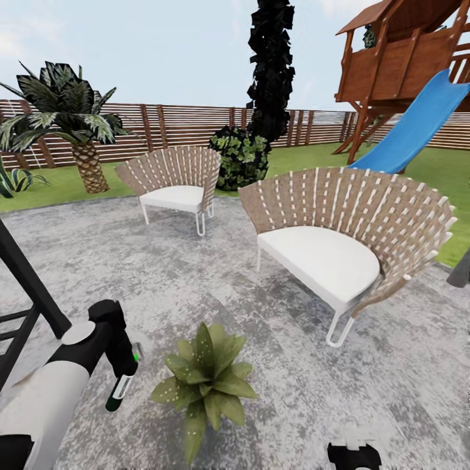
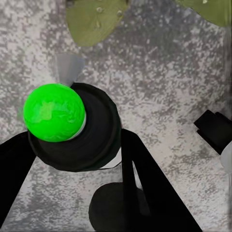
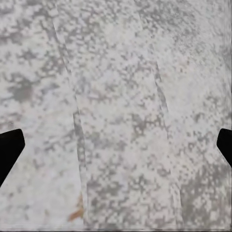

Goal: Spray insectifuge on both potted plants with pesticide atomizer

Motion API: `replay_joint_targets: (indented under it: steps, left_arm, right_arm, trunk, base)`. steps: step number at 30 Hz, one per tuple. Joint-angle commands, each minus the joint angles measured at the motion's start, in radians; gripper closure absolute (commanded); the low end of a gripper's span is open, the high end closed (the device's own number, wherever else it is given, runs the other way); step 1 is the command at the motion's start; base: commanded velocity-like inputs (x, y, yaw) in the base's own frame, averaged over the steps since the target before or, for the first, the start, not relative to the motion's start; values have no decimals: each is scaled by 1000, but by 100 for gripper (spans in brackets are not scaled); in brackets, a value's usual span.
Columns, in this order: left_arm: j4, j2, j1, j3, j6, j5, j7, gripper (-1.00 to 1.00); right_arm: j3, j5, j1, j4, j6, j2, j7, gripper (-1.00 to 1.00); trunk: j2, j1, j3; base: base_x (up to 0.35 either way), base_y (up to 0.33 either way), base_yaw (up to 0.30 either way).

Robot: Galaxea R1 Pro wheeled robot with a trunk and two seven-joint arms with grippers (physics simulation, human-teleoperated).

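The left gripper [image 1: 121, 375] hangs low over the stone patio [image 1: 196, 274], and it is clamped on the pesticide atomizer [image 1: 119, 390], a slim black bottle pointing down and slightly tilted from the black fingers. From the left wrist camera, a bright green ball-like part [image 2: 54, 112] sits on a round black body between the two dark fingers [image 2: 145, 188], with a pale spray-like cone just beyond it. Just beside the bottle, on the paving, sits a potted plant [image 1: 205, 378], a rosette of broad pointed green leaves speckled with pale dots; its pot is hidden under the foliage. Leaf tips of the plant [image 2: 94, 19] show at the edge of the left wrist picture.

Over to the right gripper [image 3: 116, 145]: its two black fingertips [image 3: 9, 150] stand wide apart with nothing between them, only grey mottled stone beneath. In the head view a bit of it [image 1: 353, 455] peeks in at the bottom edge.

Behind the plant stand two wicker chairs with white cushions, the nearer one [image 1: 346, 241] and the farther one [image 1: 176, 183]. A palm [image 1: 72, 124], slatted wooden fence [image 1: 170, 124] and blue slide [image 1: 418, 124] ring the lawn.
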Motion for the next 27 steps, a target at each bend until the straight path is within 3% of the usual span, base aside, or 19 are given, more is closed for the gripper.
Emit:
replay_joint_targets:
  steps: [1,6,9,19,21,27]
  left_arm:
    - [-1,-1,-1,-3,10,-5,-7,100]
    - [-1,-53,-1,-11,0,-4,-7,100]
    - [0,-73,-2,-65,2,-4,-7,100]
    - [19,-73,-51,-88,4,-1,-7,100]
    - [19,-64,-52,-86,6,-1,-7,100]
    - [20,-73,-41,-92,10,-1,-7,100]
  right_arm:
    - [-8,10,-1,2,-4,0,-1,-100]
    - [-9,10,-1,3,-4,0,-1,-100]
    - [-9,10,-1,3,-4,0,-1,-100]
    - [-9,10,-1,5,-4,0,-1,-100]
    - [-9,10,-1,5,-4,0,-1,-100]
    - [-9,10,-2,5,-4,0,-1,-100]
  trunk:
    - [0,-1,-1]
    - [0,-1,-1]
    - [0,-1,0]
    - [0,-1,3]
    - [0,-1,3]
    - [0,-1,3]
  base:
    - [-246,-107,1]
    - [-135,-20,-5]
    - [-10,-1,-191]
    - [-1,0,-235]
    - [-120,8,-35]
    - [-180,188,-4]
